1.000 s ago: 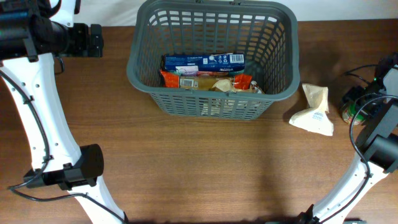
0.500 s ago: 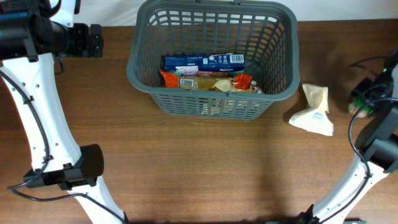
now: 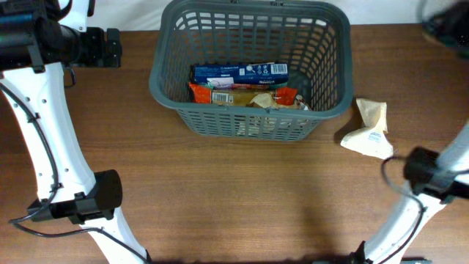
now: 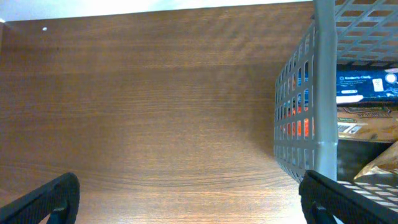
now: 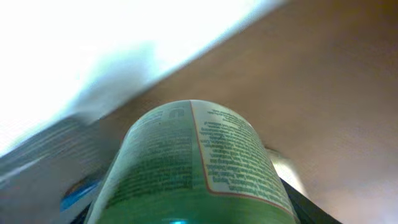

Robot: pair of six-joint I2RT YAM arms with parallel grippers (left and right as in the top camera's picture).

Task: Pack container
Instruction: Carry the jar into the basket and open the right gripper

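The container (image 3: 249,111) stood at the table's 12 o'clock, judged partly packed: a blue box (image 3: 239,72) and several packets lay inside. A white pouch (image 3: 370,130) at its 4 o'clock was not yet packed. The left gripper (image 4: 193,205), at its 10 o'clock, was spread wide and empty. The right gripper (image 3: 443,22), blurred at its 2 o'clock, appeared clamped on a green-labelled can (image 5: 189,162), also unpacked.

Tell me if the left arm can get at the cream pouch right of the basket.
Probably not: the left gripper sits far left, with the container between it and the cream pouch.
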